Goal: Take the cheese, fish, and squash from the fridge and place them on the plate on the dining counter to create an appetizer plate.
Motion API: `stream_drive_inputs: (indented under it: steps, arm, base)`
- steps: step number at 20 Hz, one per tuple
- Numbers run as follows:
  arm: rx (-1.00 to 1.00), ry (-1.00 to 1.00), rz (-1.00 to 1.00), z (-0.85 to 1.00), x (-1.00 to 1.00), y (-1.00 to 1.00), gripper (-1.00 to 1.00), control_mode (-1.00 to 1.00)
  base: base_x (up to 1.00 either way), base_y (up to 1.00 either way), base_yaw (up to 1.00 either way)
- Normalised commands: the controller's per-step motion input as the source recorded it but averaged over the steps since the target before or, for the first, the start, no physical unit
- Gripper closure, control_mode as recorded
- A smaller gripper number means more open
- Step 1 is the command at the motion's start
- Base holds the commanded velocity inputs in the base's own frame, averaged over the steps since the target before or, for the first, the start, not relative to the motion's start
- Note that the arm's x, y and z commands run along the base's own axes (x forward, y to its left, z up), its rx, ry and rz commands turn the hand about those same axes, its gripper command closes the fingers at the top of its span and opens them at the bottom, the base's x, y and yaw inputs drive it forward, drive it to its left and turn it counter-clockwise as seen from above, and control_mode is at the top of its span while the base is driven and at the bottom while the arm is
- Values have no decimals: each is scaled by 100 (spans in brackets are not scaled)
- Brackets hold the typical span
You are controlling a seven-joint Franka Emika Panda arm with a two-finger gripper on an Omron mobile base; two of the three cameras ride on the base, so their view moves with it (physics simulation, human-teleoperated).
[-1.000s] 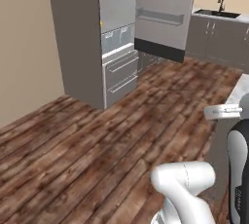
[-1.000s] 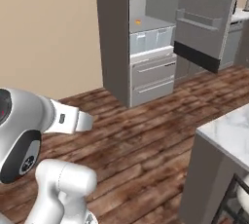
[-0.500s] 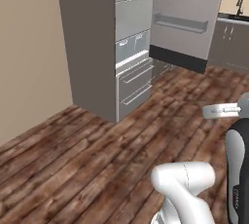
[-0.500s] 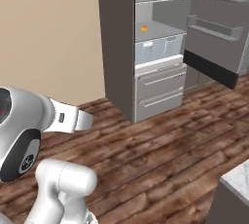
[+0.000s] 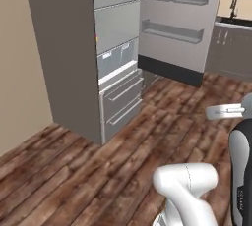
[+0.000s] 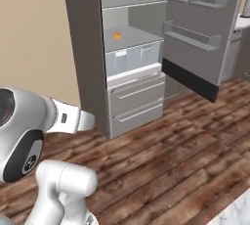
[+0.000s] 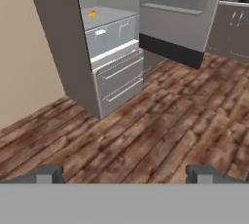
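1. The fridge (image 6: 122,62) is seen standing open against a beige wall, its grey door (image 6: 205,28) swung wide to the right, with three door bins mounted on the door's inner face.
2. The cheese (image 6: 117,36) is noted as a small yellow-orange speck on a pale grey inner shelf, just above the translucent drawer (image 6: 133,58); it is also seen in the hand view (image 7: 92,13) on that shelf.
3. Two grey freezer drawers (image 7: 119,84) with bar handles are seen below the translucent drawer.
4. The pincer (image 7: 124,174) is seen released, its two dark fingertips (image 7: 48,173) set wide apart with nothing between them, above the wood-plank floor (image 7: 160,130) and well apart from the fridge.
5. A small mark is seen on the arm's white link in the right base view; it is too small to be read. No other writing is legible.
6. A corner of white marble counter (image 6: 234,214) is seen at the lower right of the right base view.
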Motion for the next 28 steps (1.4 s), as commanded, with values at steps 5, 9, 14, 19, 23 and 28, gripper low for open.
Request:
stream_drive_inputs:
  steps: [5, 9, 14, 19, 23, 28]
  arm:
    - [0, 0, 0, 0, 0, 0, -100, 100]
    - [0, 0, 0, 0, 0, 0, -100, 100]
    - [0, 0, 0, 0, 0, 0, -100, 100]
    - [0, 0, 0, 0, 0, 0, -100, 100]
    - [0, 0, 0, 0, 0, 0, -100, 100]
    - [0, 0, 0, 0, 0, 0, -100, 100]
  base:
    - [100, -5, -25]
    - [100, 8, -27]
    - [100, 15, -20]
    - [99, 0, 0]
    - [98, -13, 21]
    - [80, -5, 44]
